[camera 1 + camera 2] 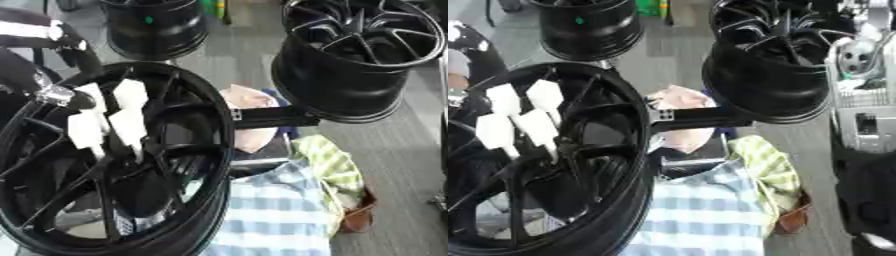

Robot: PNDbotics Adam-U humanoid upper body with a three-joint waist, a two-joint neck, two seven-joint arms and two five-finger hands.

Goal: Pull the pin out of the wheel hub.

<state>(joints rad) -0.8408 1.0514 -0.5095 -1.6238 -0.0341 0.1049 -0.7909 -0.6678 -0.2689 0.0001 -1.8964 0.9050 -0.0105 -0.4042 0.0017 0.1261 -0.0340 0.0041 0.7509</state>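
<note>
White hex-headed pins stand among the spokes of the large black spoked metal wheel hub, heavy and rigid, so a small stiff pin would need a pinch at its exposed end. Over the hub's upper spokes the left robot hand shows black fingers with silvery parts, holding nothing visible.

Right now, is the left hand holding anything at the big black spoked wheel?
Cannot be told: the left hand's black fingers are close to the white pins at the wheel's hub.
</note>
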